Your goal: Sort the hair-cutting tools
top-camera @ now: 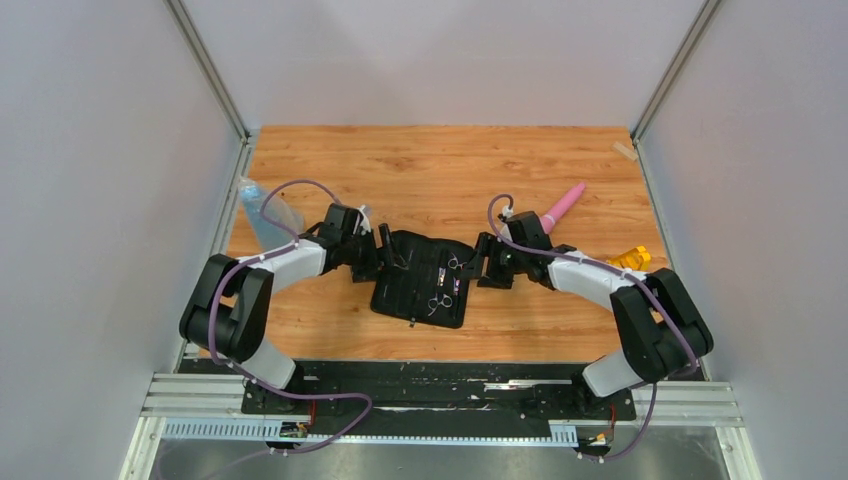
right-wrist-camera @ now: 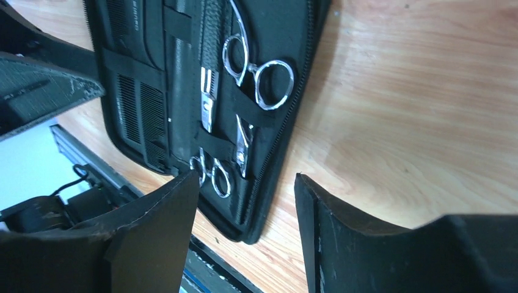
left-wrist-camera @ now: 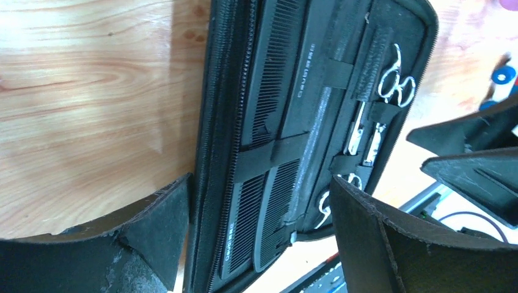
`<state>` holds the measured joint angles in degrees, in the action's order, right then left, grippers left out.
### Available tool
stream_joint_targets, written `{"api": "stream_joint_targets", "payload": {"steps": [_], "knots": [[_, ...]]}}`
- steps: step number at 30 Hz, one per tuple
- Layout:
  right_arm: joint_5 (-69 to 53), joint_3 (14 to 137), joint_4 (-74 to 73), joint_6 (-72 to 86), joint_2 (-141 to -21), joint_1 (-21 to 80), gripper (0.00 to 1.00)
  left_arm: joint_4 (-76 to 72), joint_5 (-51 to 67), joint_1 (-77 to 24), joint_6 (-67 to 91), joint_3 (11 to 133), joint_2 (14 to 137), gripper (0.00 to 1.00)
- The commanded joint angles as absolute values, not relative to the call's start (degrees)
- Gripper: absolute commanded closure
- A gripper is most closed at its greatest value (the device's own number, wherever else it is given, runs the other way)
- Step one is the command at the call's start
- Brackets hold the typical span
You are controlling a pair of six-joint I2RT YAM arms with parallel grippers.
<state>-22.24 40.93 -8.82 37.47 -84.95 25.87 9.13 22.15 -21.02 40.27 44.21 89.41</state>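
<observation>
Bearing unreadable pale lettering: comb (left-wrist-camera: 303,79)

Wooden table (top-camera: 330,335) — bearing 1 open black case (top-camera: 388,298), blue bottle (top-camera: 262,215), pink tool (top-camera: 563,203), yellow object (top-camera: 632,260).

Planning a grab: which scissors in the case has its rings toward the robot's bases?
The scissors nearer the bases: its rings sit at the case's near end. The other scissors is reversed, rings at the far end.
</observation>
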Motion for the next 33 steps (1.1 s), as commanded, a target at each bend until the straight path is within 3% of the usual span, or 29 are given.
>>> {"api": "stream_joint_targets", "payload": {"steps": [1,13,26,33], "knots": [[-27.23,40.21,1.06,42.28,-87.95,25.49,0.40,5.78,28.39,-21.15,41.84,45.82,88.69,0.14],[-30.98,36.96,8.41,45.37,-91.09,25.25,0.40,0.92,34.09,-29.89,46.78,49.17,84.48,0.20],[-39.19,27.69,23.36,55.57,-87.65,19.30,0.33,-11.60,35.52,-37.28,53.32,52.11,98.35,0.21],[-36.34,25.28,21.12,56.48,-82.64,16.86,0.32,-13.41,34.13,-37.57,54.19,50.21,101.07,0.22]]}}
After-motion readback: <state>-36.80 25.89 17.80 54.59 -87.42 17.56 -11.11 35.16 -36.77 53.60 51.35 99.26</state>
